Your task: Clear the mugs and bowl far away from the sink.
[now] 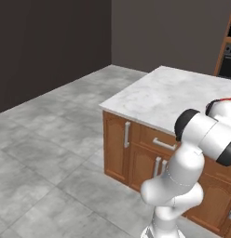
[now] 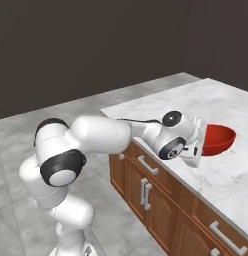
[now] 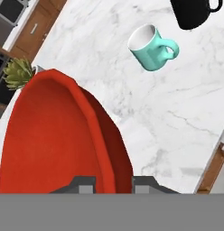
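On the marble surface, the claw grips the red bowl's rim; teal mug and black mug remain unmoved.

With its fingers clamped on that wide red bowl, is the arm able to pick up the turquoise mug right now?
Probably not yet: the fingers straddle the rim of the wide red bowl, so they are occupied. The turquoise mug stands apart on bare marble counter, otherwise unobstructed.

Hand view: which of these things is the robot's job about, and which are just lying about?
Job: red bowl, gripped at its rim by the gripper.
Lying about: teal mug; black mug; green plant; marble counter; wooden cabinets.
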Controlling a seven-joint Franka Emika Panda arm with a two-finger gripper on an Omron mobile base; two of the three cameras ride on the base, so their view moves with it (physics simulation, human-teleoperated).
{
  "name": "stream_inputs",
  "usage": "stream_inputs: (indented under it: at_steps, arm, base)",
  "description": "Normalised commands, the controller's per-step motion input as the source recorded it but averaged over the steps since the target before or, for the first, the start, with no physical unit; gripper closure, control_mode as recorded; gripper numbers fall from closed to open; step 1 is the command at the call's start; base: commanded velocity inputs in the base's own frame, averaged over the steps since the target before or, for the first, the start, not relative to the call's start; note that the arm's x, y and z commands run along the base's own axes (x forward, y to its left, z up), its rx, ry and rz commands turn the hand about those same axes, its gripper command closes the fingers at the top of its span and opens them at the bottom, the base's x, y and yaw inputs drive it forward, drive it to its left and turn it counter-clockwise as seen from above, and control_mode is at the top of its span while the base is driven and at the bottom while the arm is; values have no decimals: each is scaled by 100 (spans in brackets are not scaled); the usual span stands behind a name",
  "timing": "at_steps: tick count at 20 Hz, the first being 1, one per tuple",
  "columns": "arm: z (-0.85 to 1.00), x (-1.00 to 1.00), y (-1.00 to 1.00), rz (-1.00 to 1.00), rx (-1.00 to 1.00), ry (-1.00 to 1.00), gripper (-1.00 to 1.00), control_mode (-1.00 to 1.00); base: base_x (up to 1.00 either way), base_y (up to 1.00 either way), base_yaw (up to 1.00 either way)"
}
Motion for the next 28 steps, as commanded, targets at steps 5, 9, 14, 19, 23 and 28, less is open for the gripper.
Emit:
stream_inputs:
  at_steps: [5,9,14,19,23,28]
  arm:
    - [-1,1,-26,-1,7,0,100,-100]
    - [-20,14,-27,0,12,5,100,-100]
    - [-32,3,-2,0,6,10,100,-100]
    - [-71,-1,-16,0,1,4,100,-100]
    - [-57,0,-9,0,3,1,100,-100]
    - [-40,12,-5,0,10,-2,100,-100]
  base:
    - [0,-58,-4]
    - [0,0,0]
    - [0,0,0]
    - [0,0,0]
    - [0,0,0]
    - [0,0,0]
